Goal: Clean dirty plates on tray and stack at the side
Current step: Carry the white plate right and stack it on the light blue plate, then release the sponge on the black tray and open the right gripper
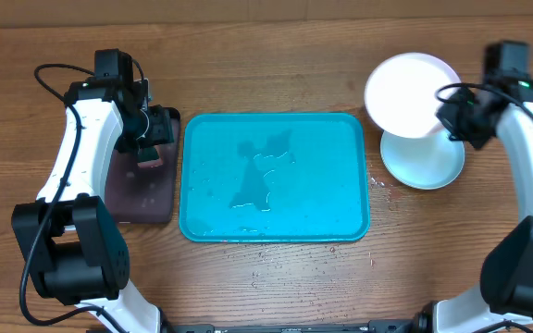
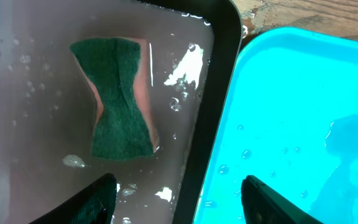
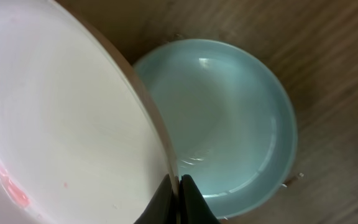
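Two plates are right of the turquoise tray [image 1: 340,217]: the white plate [image 1: 410,92], rim clamped in the right tool [image 3: 179,193], tilts partly over the light cyan plate [image 1: 424,159] on the surface [image 1: 276,287]. Level and centre it before release. The left tool [image 2: 182,196] gapes above the sponge [image 2: 120,102].

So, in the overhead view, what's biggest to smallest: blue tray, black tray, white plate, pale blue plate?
1. Blue tray.
2. Black tray, partly hidden.
3. White plate and pale blue plate: can't rank them; the white one is held up nearer the camera and overlaps the other.
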Motion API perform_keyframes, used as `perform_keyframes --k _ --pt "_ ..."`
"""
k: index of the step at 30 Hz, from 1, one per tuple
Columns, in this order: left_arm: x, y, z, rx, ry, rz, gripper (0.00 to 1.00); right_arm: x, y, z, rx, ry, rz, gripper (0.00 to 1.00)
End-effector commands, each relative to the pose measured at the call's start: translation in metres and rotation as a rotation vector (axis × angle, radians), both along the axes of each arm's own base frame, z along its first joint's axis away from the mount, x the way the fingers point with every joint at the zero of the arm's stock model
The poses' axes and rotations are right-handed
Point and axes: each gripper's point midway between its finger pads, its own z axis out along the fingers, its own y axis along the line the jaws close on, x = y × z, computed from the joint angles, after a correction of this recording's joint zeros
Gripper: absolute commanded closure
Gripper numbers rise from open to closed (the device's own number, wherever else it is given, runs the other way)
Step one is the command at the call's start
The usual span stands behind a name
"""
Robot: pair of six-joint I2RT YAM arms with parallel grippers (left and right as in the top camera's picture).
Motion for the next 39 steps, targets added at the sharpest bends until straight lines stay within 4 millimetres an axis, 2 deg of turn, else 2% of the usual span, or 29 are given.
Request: perform_keyframes --k 1,5,10,13,15,19,20,23,26,29,32,34,39 --pt "0.005 0.0 0.017 -0.016 -0.046 0.013 0.35 -0.021 -0.01 -0.007 0.104 0.021 -0.06 0.96" --pt "0.005 0.0 0.017 -0.016 -0.046 0.013 0.35 -0.042 -0.019 -0.027 0.119 0.083 -0.087 0.96" --pt "0.005 0.0 0.017 -0.016 -0.045 0.013 0.35 -0.047 -0.019 -0.036 0.105 0.098 -0.05 0.95" --pt "0.004 -0.001 0.017 -0.017 -0.042 0.014 0.35 -0.048 -0.019 -0.036 0.104 0.1 -0.047 0.72" --pt "0.003 -0.001 0.017 -0.017 -0.038 0.014 0.34 -0.049 -0.019 -0.036 0.105 0.105 -0.043 0.51" --pt "0.002 -0.001 0.016 -0.018 -0.034 0.016 0.35 -0.047 -0.013 -0.035 0.119 0.091 0.01 0.41" --pt "0.002 -0.001 0.016 -0.022 -0.032 0.029 0.35 -0.035 0.005 -0.029 0.171 0.019 0.143 0.35" --pt "0.003 -0.001 0.017 -0.027 -0.036 0.051 0.34 -0.011 0.046 -0.011 0.26 -0.158 0.411 0.26" --pt "0.005 0.0 0.017 -0.029 -0.042 0.062 0.29 0.001 0.071 -0.006 0.226 -0.216 0.546 0.12" --pt "0.0 0.0 0.016 -0.037 -0.017 0.093 0.24 0.003 0.087 -0.008 0.113 -0.173 0.628 0.0" --pt "-0.014 0.001 0.014 -0.044 0.04 0.122 0.21 -0.002 0.1 -0.008 -0.001 -0.104 0.698 0.0" --pt "-0.026 0.002 0.012 -0.047 0.092 0.13 0.16 -0.007 0.104 -0.006 -0.055 -0.059 0.72 0.0" --pt "-0.057 -0.002 0.018 -0.045 0.185 0.09 0.09 -0.018 0.121 0.0 -0.075 -0.025 0.745 0.0"
